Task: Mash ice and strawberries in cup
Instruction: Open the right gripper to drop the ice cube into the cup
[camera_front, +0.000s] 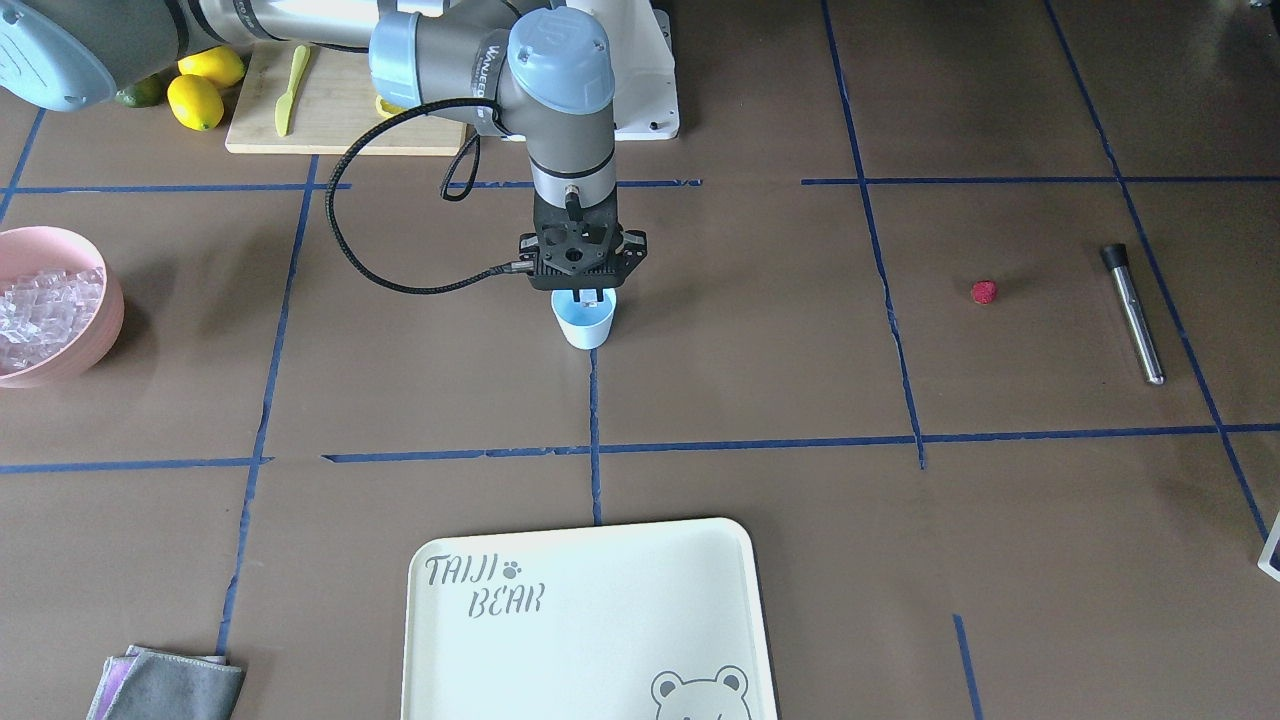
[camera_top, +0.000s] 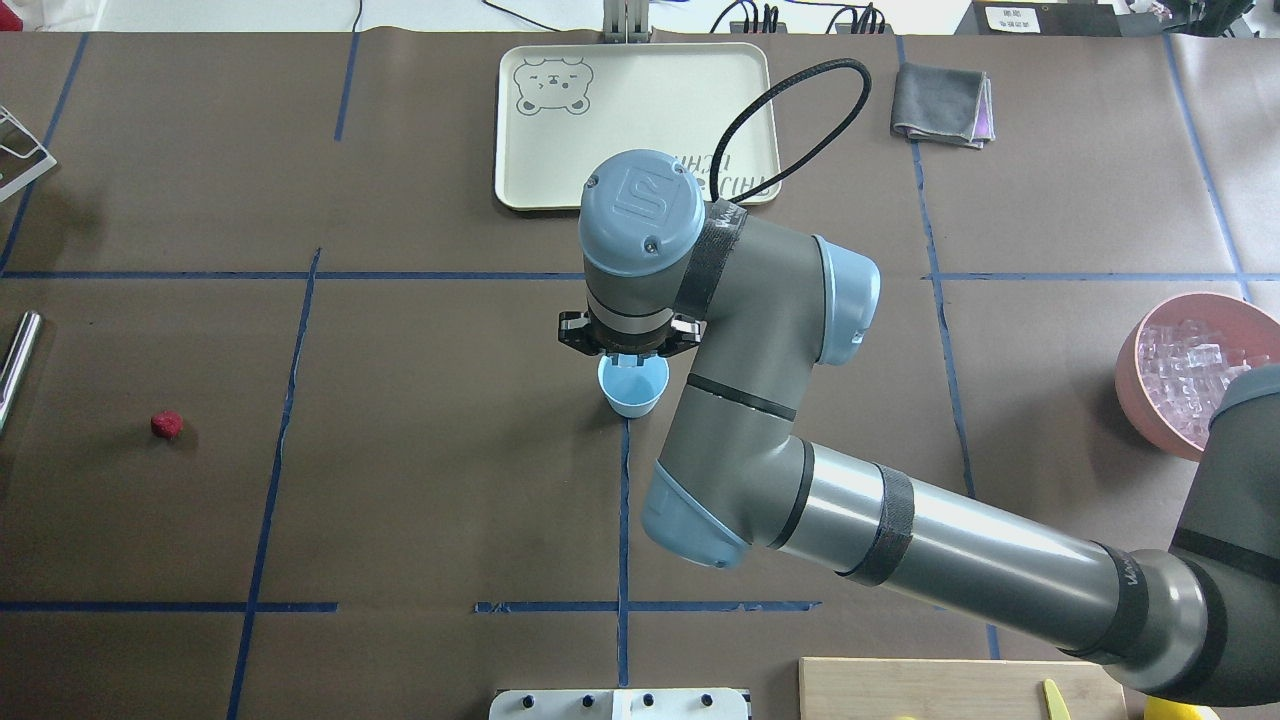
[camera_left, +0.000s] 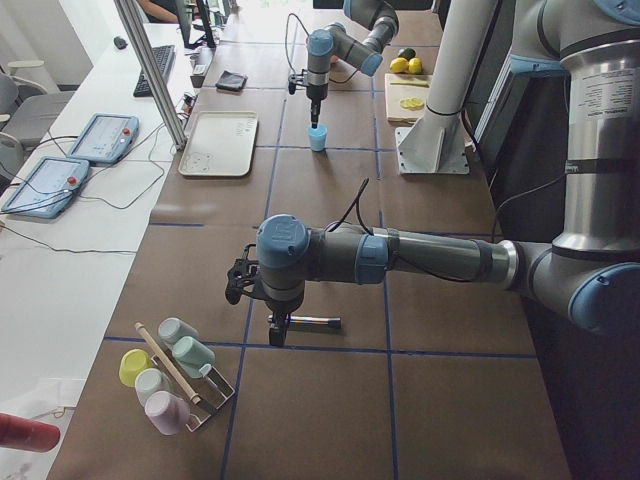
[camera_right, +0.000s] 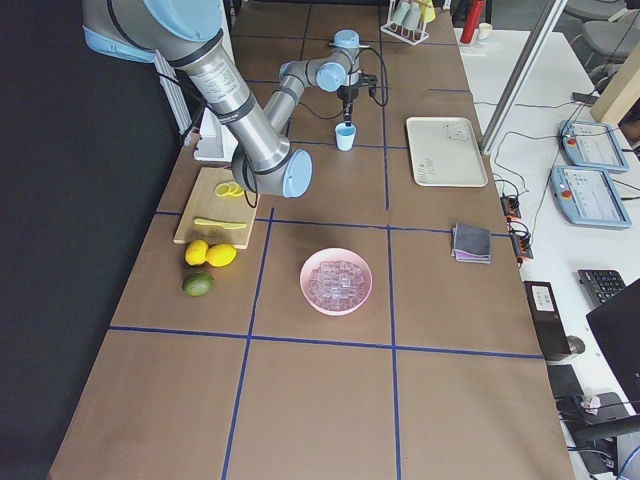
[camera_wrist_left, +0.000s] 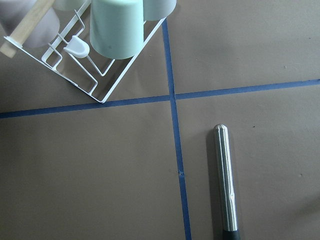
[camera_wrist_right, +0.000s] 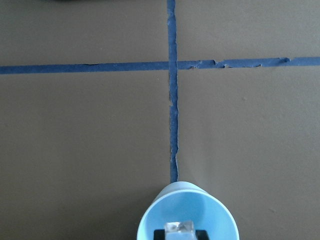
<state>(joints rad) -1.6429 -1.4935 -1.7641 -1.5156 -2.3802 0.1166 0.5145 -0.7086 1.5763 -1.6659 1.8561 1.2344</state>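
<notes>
The pale-blue cup (camera_front: 585, 325) stands upright at the table's middle, and it also shows in the overhead view (camera_top: 633, 392). My right gripper (camera_front: 586, 298) points straight down over its mouth. In the right wrist view the gripper (camera_wrist_right: 180, 235) is shut on one clear ice cube (camera_wrist_right: 179, 229) inside the cup's rim (camera_wrist_right: 187, 200). More ice (camera_front: 45, 310) fills a pink bowl (camera_front: 100, 320). The red raspberry (camera_front: 984, 291) lies alone on the table. My left gripper (camera_left: 277, 333) shows only in the exterior left view, over a steel muddler (camera_wrist_left: 225, 180); it is open.
A white tray (camera_front: 620, 620) lies on the operators' side. A cutting board (camera_front: 340, 100) with lemons (camera_front: 195, 100) is near the robot's base. A grey cloth (camera_front: 165, 685) lies at a corner. A wire rack of cups (camera_wrist_left: 100, 65) stands by the muddler.
</notes>
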